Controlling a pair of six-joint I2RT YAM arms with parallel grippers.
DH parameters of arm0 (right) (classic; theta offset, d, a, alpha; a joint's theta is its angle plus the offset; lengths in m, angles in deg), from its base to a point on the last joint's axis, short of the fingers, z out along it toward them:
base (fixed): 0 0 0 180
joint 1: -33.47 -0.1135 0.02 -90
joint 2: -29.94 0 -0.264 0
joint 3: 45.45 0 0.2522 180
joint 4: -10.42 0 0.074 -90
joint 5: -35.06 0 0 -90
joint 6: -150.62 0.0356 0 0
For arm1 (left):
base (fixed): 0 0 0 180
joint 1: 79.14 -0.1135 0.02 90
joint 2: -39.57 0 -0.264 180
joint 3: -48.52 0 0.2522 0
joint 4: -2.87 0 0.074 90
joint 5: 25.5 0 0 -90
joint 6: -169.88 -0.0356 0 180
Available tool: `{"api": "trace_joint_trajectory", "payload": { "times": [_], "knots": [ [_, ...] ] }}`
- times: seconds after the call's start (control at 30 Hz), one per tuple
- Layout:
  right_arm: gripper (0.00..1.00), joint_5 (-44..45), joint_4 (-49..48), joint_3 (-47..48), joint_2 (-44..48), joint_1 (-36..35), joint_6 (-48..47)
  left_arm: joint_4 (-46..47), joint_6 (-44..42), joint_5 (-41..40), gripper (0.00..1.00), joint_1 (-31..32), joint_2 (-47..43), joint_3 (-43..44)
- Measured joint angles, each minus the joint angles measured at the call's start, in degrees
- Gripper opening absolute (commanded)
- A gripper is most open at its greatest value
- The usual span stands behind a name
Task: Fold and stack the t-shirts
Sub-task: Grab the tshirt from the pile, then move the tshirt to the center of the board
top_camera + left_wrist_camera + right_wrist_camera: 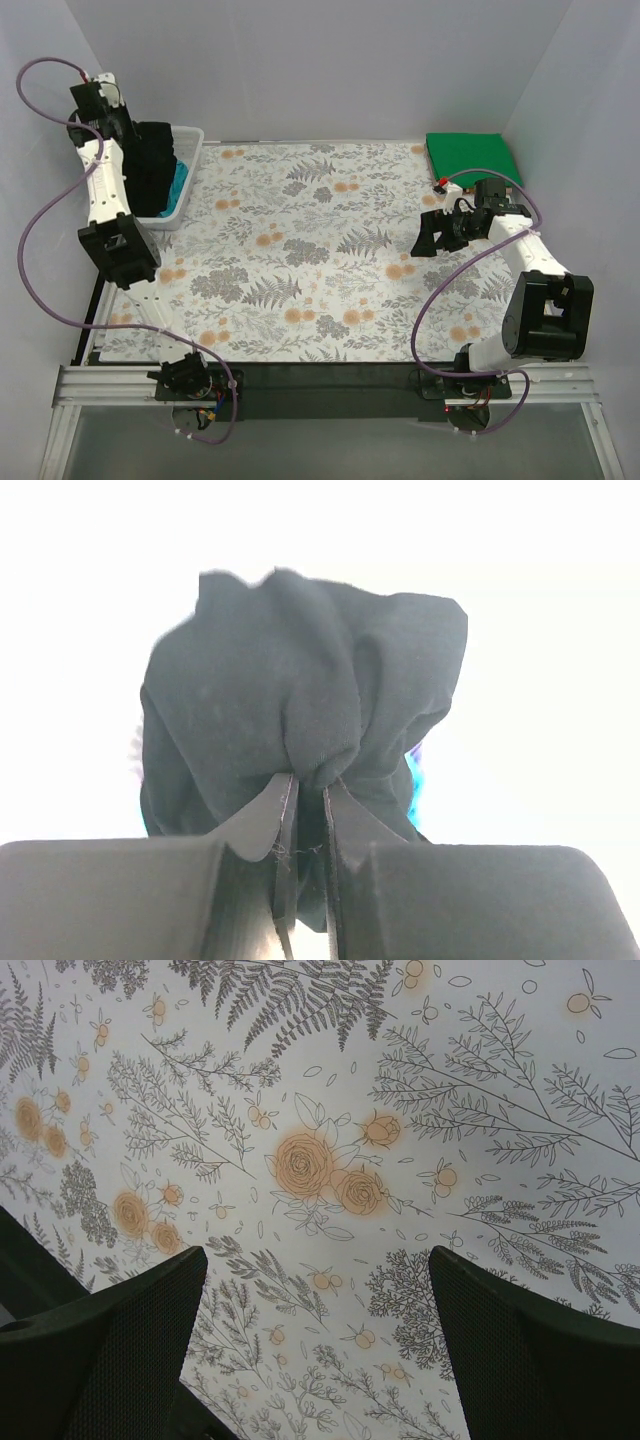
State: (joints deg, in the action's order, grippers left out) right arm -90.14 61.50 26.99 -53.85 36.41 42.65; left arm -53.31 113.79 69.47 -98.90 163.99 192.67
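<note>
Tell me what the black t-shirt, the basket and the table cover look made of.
Black t-shirt: soft matte knit, probably cotton; it bunches into rounded folds where the left gripper pinches it. Basket: white, smooth-rimmed, likely plastic. Table cover: flat matte floral print, cloth or vinyl; cannot tell.

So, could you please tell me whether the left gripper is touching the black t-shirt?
Touching. The left wrist view shows the left gripper closed on a bunched fold of the black t-shirt, with the fabric pinched between its fingers.
</note>
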Motion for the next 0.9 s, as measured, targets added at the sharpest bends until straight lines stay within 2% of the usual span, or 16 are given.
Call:
{"api": "trace_joint_trajectory", "payload": {
  "times": [0.27,0.5,0.7,0.8,0.9],
  "knots": [
    [0.98,-0.1,0.0,0.0,0.0,0.0,0.0,4.5,2.1,3.0,0.00,0.0,-8.2,2.4],
    [0.98,-0.6,0.0,0.0,0.0,0.0,0.1,5.0,6.6,12.6,0.00,0.8,-11.8,4.9],
    [0.98,-1.1,0.0,0.0,-0.3,0.0,0.3,7.4,11.1,17.3,0.00,8.5,-19.3,5.3],
    [0.98,-1.2,0.0,0.1,-0.6,0.0,0.7,11.3,15.4,21.4,0.00,12.5,-23.4,5.9],
    [0.98,-1.2,0.1,0.4,-0.7,0.0,1.1,17.6,21.9,25.2,0.00,13.8,-27.1,6.5]
  ]
}}
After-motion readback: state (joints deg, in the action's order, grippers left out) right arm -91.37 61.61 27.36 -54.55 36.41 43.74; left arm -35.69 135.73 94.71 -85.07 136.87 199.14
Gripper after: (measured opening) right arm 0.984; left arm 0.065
